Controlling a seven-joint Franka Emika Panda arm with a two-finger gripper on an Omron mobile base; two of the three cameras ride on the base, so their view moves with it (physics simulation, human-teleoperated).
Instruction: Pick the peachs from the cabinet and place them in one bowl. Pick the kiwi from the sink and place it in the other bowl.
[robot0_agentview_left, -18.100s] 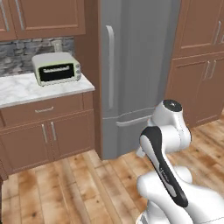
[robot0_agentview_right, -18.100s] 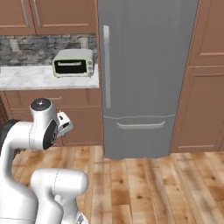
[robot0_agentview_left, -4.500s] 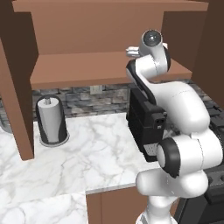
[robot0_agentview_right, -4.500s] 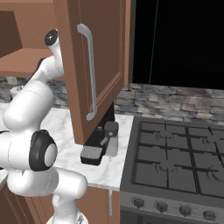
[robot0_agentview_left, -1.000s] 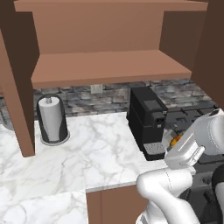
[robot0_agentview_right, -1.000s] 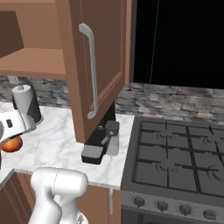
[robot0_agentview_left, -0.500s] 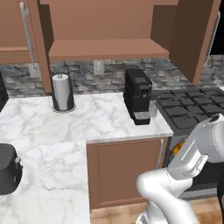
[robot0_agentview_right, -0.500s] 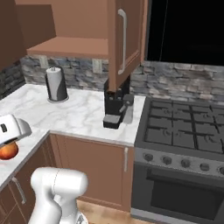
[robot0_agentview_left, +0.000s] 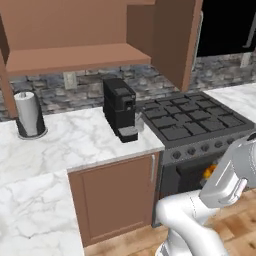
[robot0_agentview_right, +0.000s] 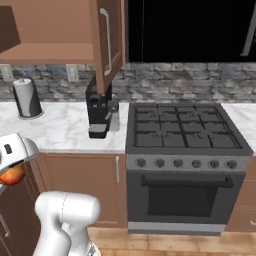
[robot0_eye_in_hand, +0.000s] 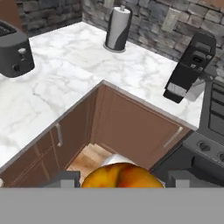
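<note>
Between the fingertips (robot0_eye_in_hand: 65, 178) of the gripper (robot0_eye_in_hand: 121, 180), low in the hand view, sits a peach (robot0_eye_in_hand: 121, 176), gripped on both sides. The right base view shows the same fruit tucked under the white wrist at the left edge. Beyond it lies the marble counter (robot0_eye_in_hand: 65, 83) with a black toaster (robot0_eye_in_hand: 14, 54), a paper towel roll (robot0_eye_in_hand: 117, 29) and a coffee machine (robot0_eye_in_hand: 189, 68). The cabinet (robot0_agentview_right: 60, 35) stands open above, its shelf bare, beside the stove (robot0_agentview_right: 185, 131).

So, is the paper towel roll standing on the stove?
No, the paper towel roll stands on the marble counter, left of the coffee machine.
</note>
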